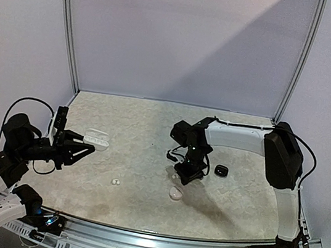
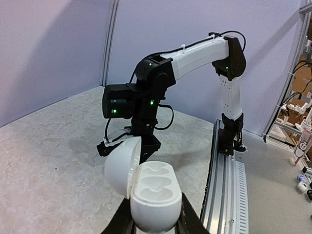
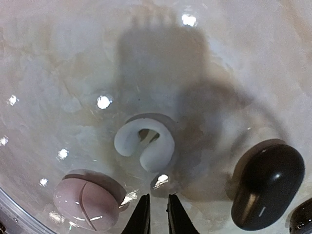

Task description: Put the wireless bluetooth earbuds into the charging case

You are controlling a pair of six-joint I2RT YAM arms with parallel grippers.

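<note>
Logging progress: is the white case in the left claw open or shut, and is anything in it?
Open and empty. The white case has its lid swung aside, and its moulded wells show bare white.

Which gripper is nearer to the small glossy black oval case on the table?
Right. The right gripper hovers just left of the glossy black oval case; the left gripper is far across the table, holding an open white charging case.

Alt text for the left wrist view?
An open white charging case sits gripped in the left pincer at bottom centre, its lid tipped open to the left and its moulded wells empty. Behind it, the right arm bends down over the marbled table.
</note>
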